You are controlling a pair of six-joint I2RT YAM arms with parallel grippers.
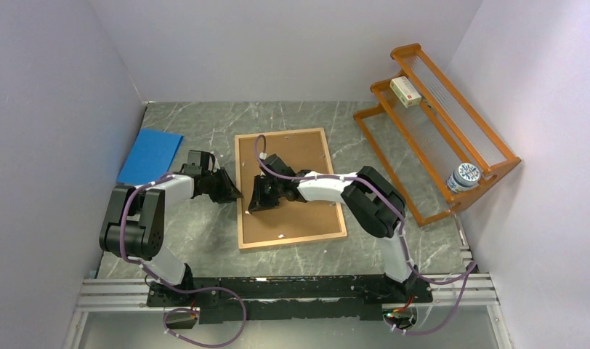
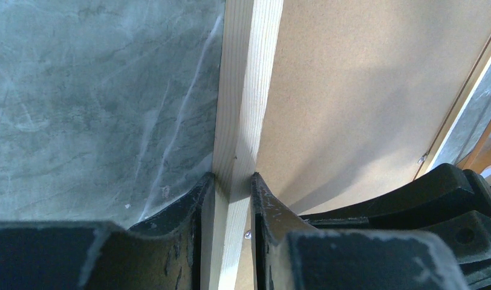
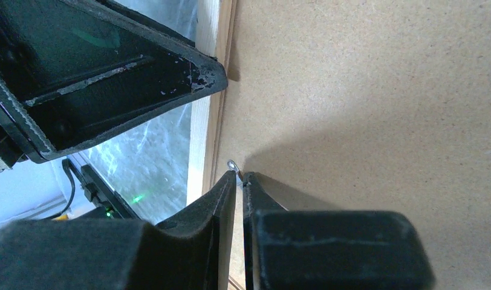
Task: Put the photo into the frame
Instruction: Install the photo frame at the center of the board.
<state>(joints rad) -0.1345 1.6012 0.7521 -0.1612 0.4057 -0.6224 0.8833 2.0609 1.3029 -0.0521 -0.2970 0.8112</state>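
The frame point(image 1: 292, 241) lies face down on the marble table, its brown hardboard backing point(image 1: 292, 149) facing up. The photo is hidden from every view. My left gripper point(image 1: 237, 195) sits at the frame's left side. In the left wrist view it point(image 2: 233, 178) is shut across the pale wooden border point(image 2: 246, 90). My right gripper point(image 1: 250, 207) reaches over the backing to the same edge. In the right wrist view it point(image 3: 239, 174) is pinched on a small metal tab point(image 3: 231, 164) beside the border point(image 3: 202, 139).
A plain blue sheet point(image 1: 150, 155) lies at the back left. An orange slatted rack point(image 1: 441, 131) stands at the right, holding a small box point(image 1: 405, 91) and a blue-and-white cup point(image 1: 463, 177). White walls close in the table on three sides.
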